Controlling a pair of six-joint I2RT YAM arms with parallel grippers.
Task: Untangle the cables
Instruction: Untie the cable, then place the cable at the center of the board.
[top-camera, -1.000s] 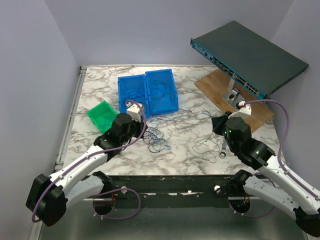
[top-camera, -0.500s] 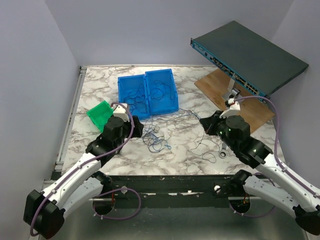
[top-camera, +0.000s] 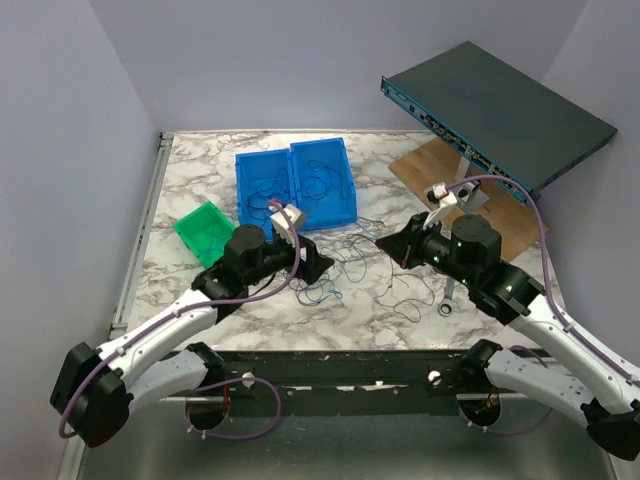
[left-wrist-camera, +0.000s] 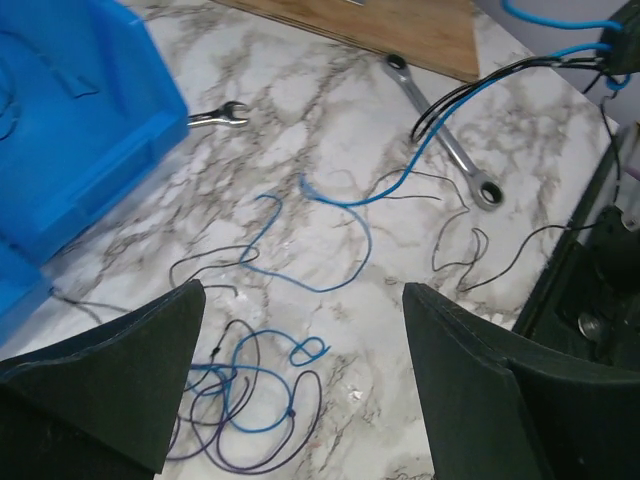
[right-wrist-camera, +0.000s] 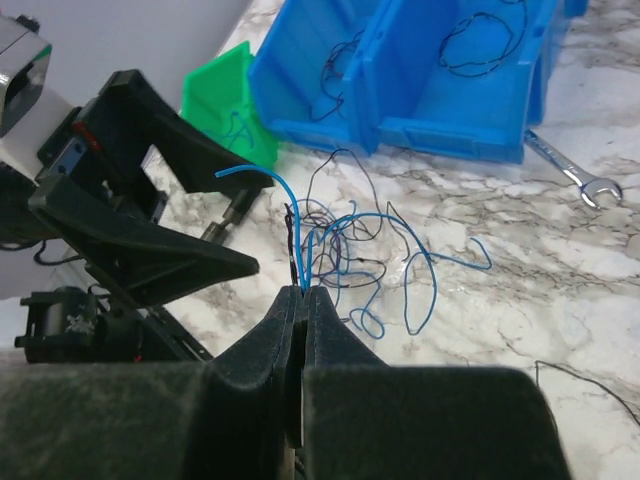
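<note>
1. Centrally, the cables (top-camera: 318, 288) lie as a loose blue and dark grey tangle on the marble table (top-camera: 190, 165), between the two arms and towards the near edge.
2. The left gripper (top-camera: 312, 262) hangs well above that tangle, jaws spread wide and holding nothing.
3. In the left wrist view the two dark fingers (left-wrist-camera: 110, 390) frame the curly knot of cables (left-wrist-camera: 250, 405) – it sits low between them, on the table and touching neither.
4. A single blue strand (left-wrist-camera: 335, 255) loops further out, apart from the knot.
5. The right gripper (top-camera: 384, 243) points left towards the left one; its jaws are pressed together on several strands.
6. Its wrist view shows the gripper (right-wrist-camera: 302, 298) pinching blue and dark wires at the very tips – the cables (right-wrist-camera: 345, 250) rise from the jaws and drop in loops to the table beyond.
7. More thin wires lie inside the two blue bins (top-camera: 295, 185) at the far side.
8. A green bin (top-camera: 205, 230) stands left of the tangle.
9. A silver wrench (left-wrist-camera: 445, 140) lies to the right, its ring end among stray dark strands.
10. A smaller wrench (left-wrist-camera: 215, 118) lies beside the blue bins.
</note>
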